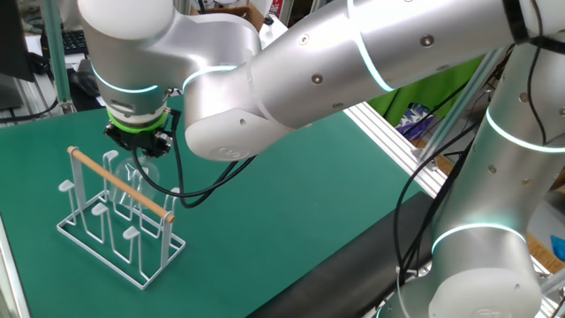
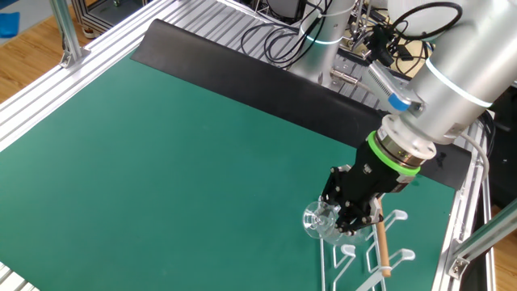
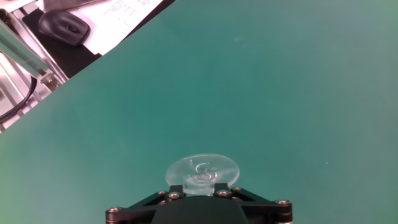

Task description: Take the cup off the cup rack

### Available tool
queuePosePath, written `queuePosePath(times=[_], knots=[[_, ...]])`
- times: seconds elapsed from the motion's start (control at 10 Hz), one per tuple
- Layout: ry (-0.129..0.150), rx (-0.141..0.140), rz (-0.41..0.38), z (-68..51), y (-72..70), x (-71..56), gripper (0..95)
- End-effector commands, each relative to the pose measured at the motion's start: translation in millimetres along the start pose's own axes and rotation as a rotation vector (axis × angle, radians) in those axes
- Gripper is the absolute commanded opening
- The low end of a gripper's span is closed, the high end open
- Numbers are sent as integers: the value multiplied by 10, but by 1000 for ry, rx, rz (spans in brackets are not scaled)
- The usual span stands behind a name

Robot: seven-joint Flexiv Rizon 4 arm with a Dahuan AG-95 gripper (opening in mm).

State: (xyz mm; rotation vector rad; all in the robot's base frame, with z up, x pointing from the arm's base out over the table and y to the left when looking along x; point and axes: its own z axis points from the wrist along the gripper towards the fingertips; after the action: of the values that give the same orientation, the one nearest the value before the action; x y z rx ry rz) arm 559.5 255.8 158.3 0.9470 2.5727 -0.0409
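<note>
My gripper (image 3: 200,188) is shut on the cup, a clear stemmed wine glass. In the hand view its round foot (image 3: 202,170) shows just beyond the fingertips over the green mat. In the other fixed view the cup (image 2: 321,221) sits at the gripper (image 2: 353,217), at the left edge of the white wire cup rack (image 2: 380,257). In one fixed view the gripper (image 1: 141,150) hangs over the far side of the rack (image 1: 115,231), above its wooden dowel (image 1: 119,182). The cup (image 1: 145,170) shows only faintly there. I cannot tell whether it still touches a peg.
The green mat (image 1: 291,212) covers the table. An aluminium frame rail (image 2: 48,97) borders it. A black strip (image 2: 242,69) lies along one edge. A computer mouse (image 3: 62,26) and papers lie beyond the mat. The arm's cables (image 1: 190,190) hang near the rack.
</note>
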Motion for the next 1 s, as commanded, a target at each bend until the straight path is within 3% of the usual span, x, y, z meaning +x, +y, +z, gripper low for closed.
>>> queuePosePath(times=[0.1,0.4,0.8,1.0], knots=[[0,-2,-6,-6,6,3,0],[-5,3,-16,-27,4,-5,0],[20,-5,-37,-221,-13,-93,0],[18,-2,-40,-230,-10,-104,0]])
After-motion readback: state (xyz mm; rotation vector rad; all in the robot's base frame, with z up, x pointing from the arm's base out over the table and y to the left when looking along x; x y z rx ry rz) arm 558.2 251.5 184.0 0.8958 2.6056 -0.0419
